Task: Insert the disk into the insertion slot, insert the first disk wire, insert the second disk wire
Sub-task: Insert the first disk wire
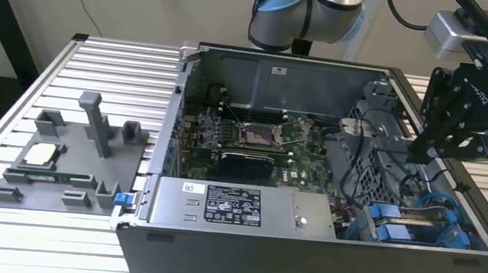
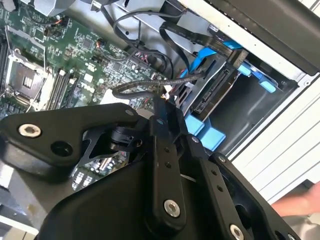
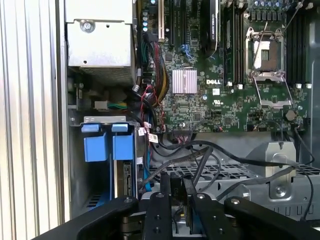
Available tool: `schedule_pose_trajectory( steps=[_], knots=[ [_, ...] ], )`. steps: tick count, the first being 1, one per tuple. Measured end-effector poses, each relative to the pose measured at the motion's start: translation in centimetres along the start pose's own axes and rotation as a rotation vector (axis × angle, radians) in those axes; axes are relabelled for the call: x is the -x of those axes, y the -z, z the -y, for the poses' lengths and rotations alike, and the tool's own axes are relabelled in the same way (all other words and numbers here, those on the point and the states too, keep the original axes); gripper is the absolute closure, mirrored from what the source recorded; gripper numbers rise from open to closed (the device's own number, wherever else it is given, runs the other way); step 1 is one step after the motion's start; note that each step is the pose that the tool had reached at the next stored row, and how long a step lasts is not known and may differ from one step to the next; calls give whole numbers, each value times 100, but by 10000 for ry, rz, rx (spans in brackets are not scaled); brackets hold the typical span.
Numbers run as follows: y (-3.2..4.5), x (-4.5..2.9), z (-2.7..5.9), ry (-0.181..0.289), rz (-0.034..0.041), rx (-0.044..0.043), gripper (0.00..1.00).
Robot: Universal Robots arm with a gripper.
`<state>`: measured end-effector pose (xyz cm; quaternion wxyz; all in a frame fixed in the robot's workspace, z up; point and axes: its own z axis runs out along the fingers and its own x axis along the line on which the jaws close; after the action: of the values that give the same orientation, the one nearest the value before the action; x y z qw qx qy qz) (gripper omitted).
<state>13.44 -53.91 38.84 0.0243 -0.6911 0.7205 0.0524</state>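
The disk (image 1: 421, 215) lies in its blue carrier (image 1: 397, 232) inside the insertion slot (image 1: 468, 242), at the case's front corner on the exterior view's right. Its blue end tabs (image 3: 95, 146) and edge (image 3: 125, 175) show in the first wrist view, and the disk (image 2: 215, 95) shows in the second. My black gripper (image 1: 419, 154) hangs above the case just behind the slot. Its fingers (image 3: 165, 187) look shut on nothing; the black wire (image 2: 140, 86) that loops across the motherboard's edge lies lower, clear of the gripper (image 2: 161, 102) tip.
The open dark-grey case (image 1: 302, 269) stands on a slatted metal table (image 1: 45, 238). Inside are the motherboard (image 1: 253, 138) with its CPU socket, a grey labelled power-supply box (image 1: 235, 207) and loose black cables (image 3: 225, 155). A grey fixture (image 1: 74, 157) with parts sits at the exterior view's left.
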Motion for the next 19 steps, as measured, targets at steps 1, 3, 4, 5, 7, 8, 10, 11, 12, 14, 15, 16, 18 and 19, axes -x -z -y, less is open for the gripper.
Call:
schedule_pose_trajectory(
  steps=[1, 3, 4, 5, 7, 8, 10, 11, 12, 14, 15, 16, 18, 19],
  knots=[
    [0, 0, 0, 0, 1, 0, 100],
    [0, 0, 0, -1, 0, 0, 100],
    [0, 0, 0, -1, 0, 0, 100],
    [-1, 0, 0, -1, 0, 0, 100],
    [-6, 0, 4, -2, -21, -1, 100],
    [-8, -1, 7, -3, -46, -2, 100],
    [-13, -2, 22, -5, -118, -3, 100],
    [-14, -3, 33, -8, -164, 0, 100],
    [-16, -5, 44, -10, -213, 6, 100],
    [-21, -9, 70, -16, -309, 19, 100],
    [-22, -11, 84, -19, -362, 28, 100],
    [-24, -13, 97, -22, -413, 36, 100],
    [-28, -19, 124, -28, -505, 53, 100],
    [-30, -24, 136, -30, -539, 62, 100]
  ],
)
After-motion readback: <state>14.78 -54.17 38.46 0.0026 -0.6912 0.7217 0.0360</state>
